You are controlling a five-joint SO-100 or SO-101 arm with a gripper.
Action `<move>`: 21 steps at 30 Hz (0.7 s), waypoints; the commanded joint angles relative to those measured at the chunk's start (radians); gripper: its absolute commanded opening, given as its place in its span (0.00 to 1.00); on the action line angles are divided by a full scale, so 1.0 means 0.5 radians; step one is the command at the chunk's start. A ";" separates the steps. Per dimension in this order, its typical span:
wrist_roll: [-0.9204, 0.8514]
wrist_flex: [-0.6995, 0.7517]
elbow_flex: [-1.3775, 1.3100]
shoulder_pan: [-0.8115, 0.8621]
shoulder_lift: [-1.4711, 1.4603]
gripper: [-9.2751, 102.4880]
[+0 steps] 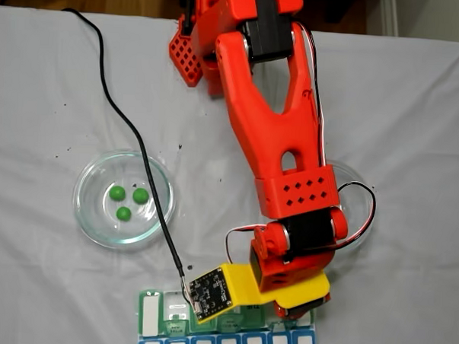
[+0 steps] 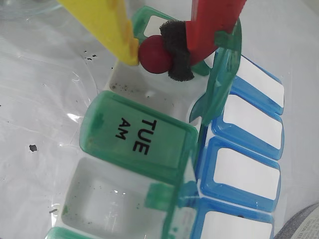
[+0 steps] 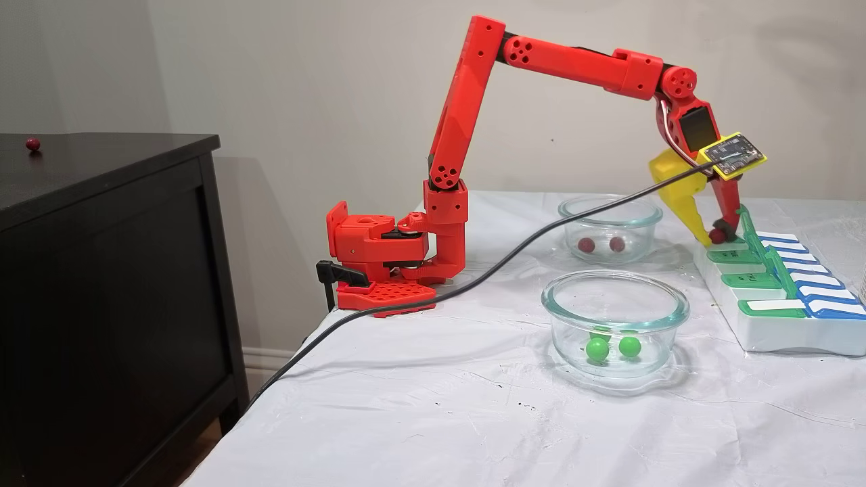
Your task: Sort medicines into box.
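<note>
The white-covered table [image 3: 419, 406] stretches out under everything, and the red arm [image 3: 467, 108] arches high from its base across to the far end, as the side fixed view has it. Down at that end sits the box [image 3: 778, 331], the pill organizer with its green lids and a blue row alongside; in the wrist view the lid marked TUE AM [image 2: 137, 137] is closed, with open white compartments on either side of it. Two glass dishes stand on the cloth: the nearer dish [image 3: 614, 297] holds green pills [image 3: 597, 348] (three of them, counted from the top-down fixed view [image 1: 123, 213]), the farther dish [image 3: 610, 211] holds two dark red pills [image 3: 586, 245]. And the gripper [image 2: 155, 56], yellow finger one side, red padded finger the other, is clamped on a dark red pill [image 2: 154, 55], poised right over an open compartment beyond TUE AM. One stray red ball [image 3: 32, 143] sits on the dark cabinet [image 3: 108, 203].
</note>
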 commanded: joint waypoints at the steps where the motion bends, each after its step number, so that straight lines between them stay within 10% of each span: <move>1: 0.009 -0.034 -0.184 0.064 0.101 0.11; 6: 0.012 0.052 -0.193 0.043 0.120 0.36; 10: -0.003 0.135 -0.184 0.021 0.175 0.36; 21: -0.239 0.647 -0.083 -0.255 0.604 0.08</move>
